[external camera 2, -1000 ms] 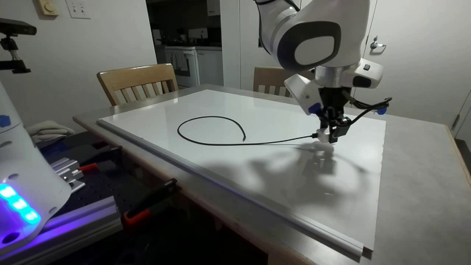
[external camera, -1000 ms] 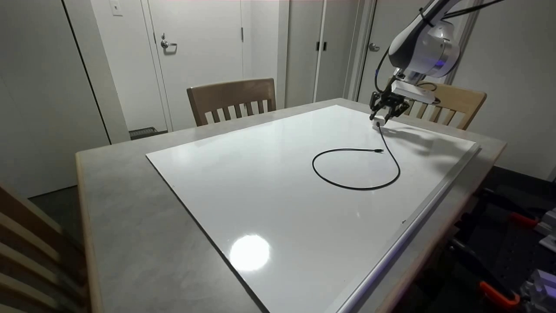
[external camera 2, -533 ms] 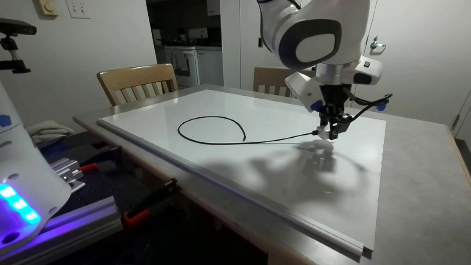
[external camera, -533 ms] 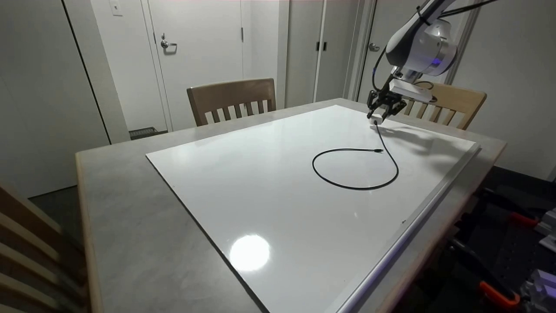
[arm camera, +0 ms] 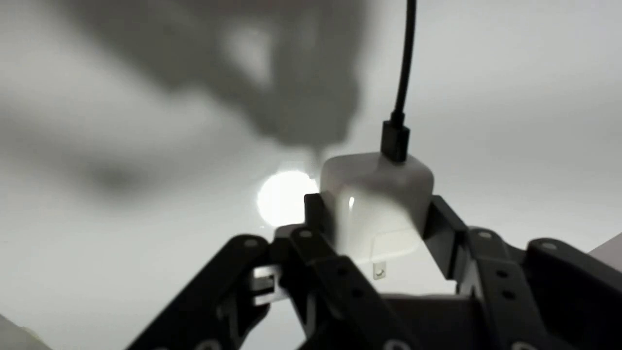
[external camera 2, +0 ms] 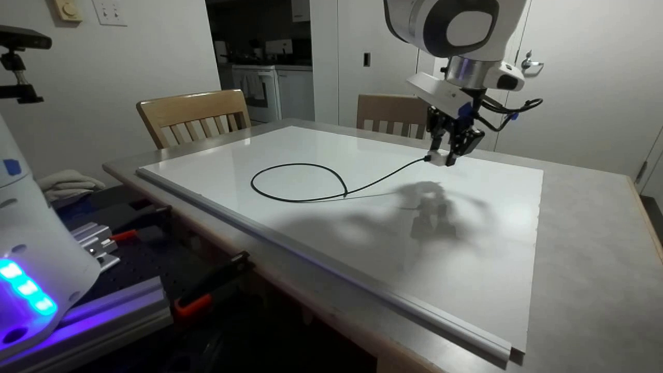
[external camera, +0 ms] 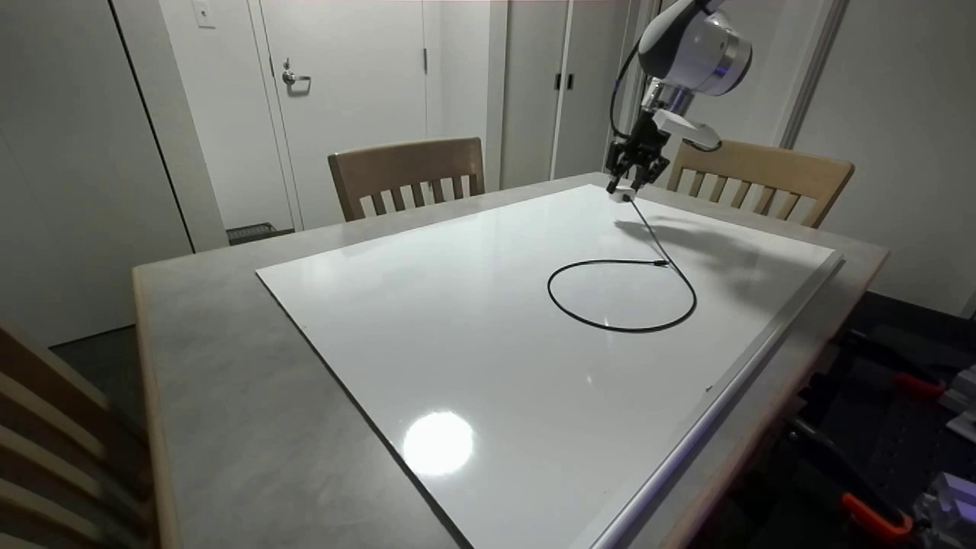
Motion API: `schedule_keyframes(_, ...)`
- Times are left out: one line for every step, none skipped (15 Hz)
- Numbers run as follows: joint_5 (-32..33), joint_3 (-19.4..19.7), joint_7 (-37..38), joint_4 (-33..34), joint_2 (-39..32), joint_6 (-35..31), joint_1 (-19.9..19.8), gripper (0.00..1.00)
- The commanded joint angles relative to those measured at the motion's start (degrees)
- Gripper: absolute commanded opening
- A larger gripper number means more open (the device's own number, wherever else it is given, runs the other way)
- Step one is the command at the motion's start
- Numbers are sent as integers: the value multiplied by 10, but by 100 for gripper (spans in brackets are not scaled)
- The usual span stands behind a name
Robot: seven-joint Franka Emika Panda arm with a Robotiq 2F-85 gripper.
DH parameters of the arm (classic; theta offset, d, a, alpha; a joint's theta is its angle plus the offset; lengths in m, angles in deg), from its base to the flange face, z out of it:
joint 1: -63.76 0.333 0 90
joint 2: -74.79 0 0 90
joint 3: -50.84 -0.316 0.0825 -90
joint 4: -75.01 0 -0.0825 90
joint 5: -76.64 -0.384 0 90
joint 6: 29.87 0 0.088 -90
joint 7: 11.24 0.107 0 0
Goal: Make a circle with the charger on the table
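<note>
The white charger adapter (arm camera: 379,206) hangs above the table (external camera: 252,396), clamped in the Robotiq gripper (arm camera: 379,221), whose pads (arm camera: 444,233) press it at 9 and just past 3 o'clock in the wrist view. Its black cable (external camera: 637,331) leaves at 12 o'clock there, slopes down to the glossy white panel (external camera: 534,366) and lies in a rounded loop. In an exterior view the free connector (external camera: 660,263) sits near 1 o'clock on that loop, just beside the cable; whether they touch I cannot tell. From the loop's middle, the adapter is at 12 o'clock, a brown slatted chair (external camera: 408,162) at 10, a paler slatted chair (external camera: 762,162) between 1 and 2.
</note>
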Motion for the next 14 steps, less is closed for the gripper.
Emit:
schedule_keyframes(-3,23,-64,127,-63,112,55,28)
schedule_keyframes(-29,36,-45,59,-23,64,53,53)
schedule_keyframes(-28,39,-53,83,-36,83,65,53)
schedule_keyframes(-27,40,-56,98,-45,91,72,53)
schedule_keyframes(-26,41,-57,107,-51,94,75,53)
schedule_keyframes(-25,41,-59,110,-54,94,75,53)
schedule_keyframes(-25,43,-61,111,-55,95,74,53)
schedule_keyframes(-25,44,-62,112,-55,95,74,28)
schedule_keyframes(-20,47,-63,117,-56,102,79,28)
schedule_keyframes(-13,50,-68,122,-57,110,87,28)
schedule_keyframes(-11,49,-80,125,-57,114,91,28)
schedule_keyframes(-10,44,-97,126,-57,115,95,28)
schedule_keyframes(-10,37,-120,127,-58,114,97,28)
schedule_keyframes(-10,33,-140,128,-58,117,100,28)
